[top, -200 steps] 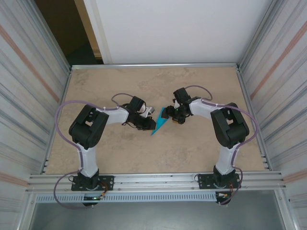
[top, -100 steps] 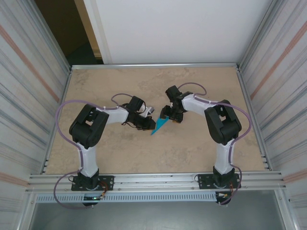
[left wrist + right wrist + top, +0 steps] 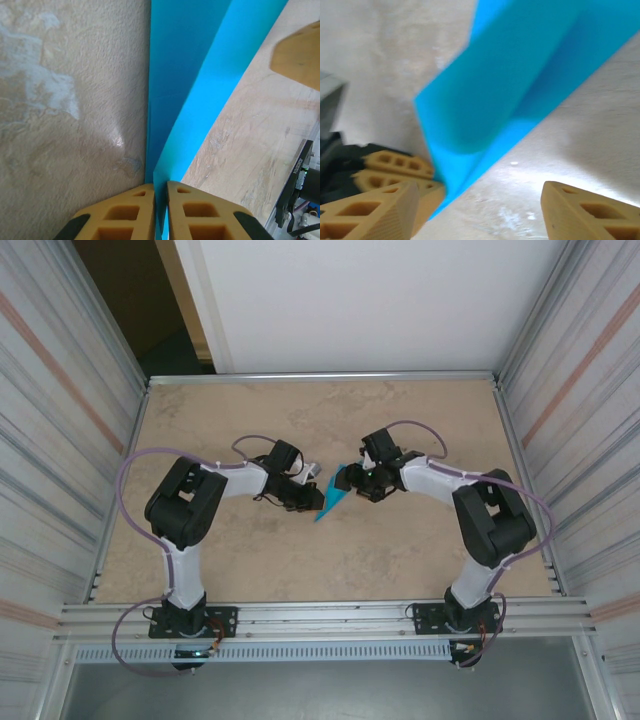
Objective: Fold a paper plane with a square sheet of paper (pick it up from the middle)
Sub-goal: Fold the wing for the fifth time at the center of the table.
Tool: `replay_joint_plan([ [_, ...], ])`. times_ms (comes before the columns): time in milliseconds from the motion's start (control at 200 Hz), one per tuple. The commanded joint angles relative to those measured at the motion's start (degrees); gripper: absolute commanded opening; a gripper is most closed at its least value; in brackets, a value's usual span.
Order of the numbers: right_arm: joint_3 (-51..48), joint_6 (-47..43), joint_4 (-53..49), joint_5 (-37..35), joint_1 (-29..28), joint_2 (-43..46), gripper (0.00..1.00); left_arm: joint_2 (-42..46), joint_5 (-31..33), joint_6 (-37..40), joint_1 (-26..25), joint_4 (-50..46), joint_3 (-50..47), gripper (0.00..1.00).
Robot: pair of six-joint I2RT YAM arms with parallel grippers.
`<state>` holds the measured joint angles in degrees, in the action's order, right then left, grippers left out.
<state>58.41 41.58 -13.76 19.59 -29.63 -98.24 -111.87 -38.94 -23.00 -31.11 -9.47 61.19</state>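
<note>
There's the paper plane (image 3: 331, 498), a slim teal dart sitting about the middle of the tabletop (image 3: 250, 570). Its nose is aimed at the near edge and a touch left, and its broad tail points toward the far edge.

From the left wrist, the paper plane (image 3: 190, 75) shows a long crease running away from the camera, darker blue on one side and brighter on the other.

The left gripper (image 3: 313, 483) reaches in from the left at the nose end, pinched tight on the paper. Its tan fingers (image 3: 135, 215) nearly meet, and the blue edge slips down between them.

Over on the other side, the right gripper (image 3: 352, 480) sits just beside the tail with its jaws spread wide, gripping nothing. In its own blurry view the fingers (image 3: 375, 210) stand well apart. The paper's lower corner comes close to the one on the left, but I can't tell whether they touch.
</note>
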Motion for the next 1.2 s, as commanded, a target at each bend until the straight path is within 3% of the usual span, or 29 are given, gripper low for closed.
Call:
replay_joint_plan([
  [0, -0.82, -0.5, 5.67, 3.31, -1.67, 1.83, 0.57, -3.7, 4.35, 0.18, 0.05, -3.76, -0.62, 0.14],
  [155, 0.98, -0.14, 7.45, 5.14, -2.63, -1.31, 0.35, -3.79, 4.31, -0.02, 0.0, -3.62, -0.48, 0.14],
  [271, 2.58, 0.37, 7.87, 5.46, -2.57, -4.26, 0.26, -4.01, 4.07, -0.09, 0.07, -3.69, -0.28, 0.14],
  [586, 5.0, 0.43, 7.18, 6.19, -0.7, -9.54, 0.2, -4.05, 3.94, -0.37, 0.04, -3.71, -0.39, 0.14],
  [1198, 4.96, -0.01, 7.17, 5.91, -0.18, -12.52, 0.2, -4.32, 3.6, -0.59, 0.0, -3.62, -0.59, 0.13],
])
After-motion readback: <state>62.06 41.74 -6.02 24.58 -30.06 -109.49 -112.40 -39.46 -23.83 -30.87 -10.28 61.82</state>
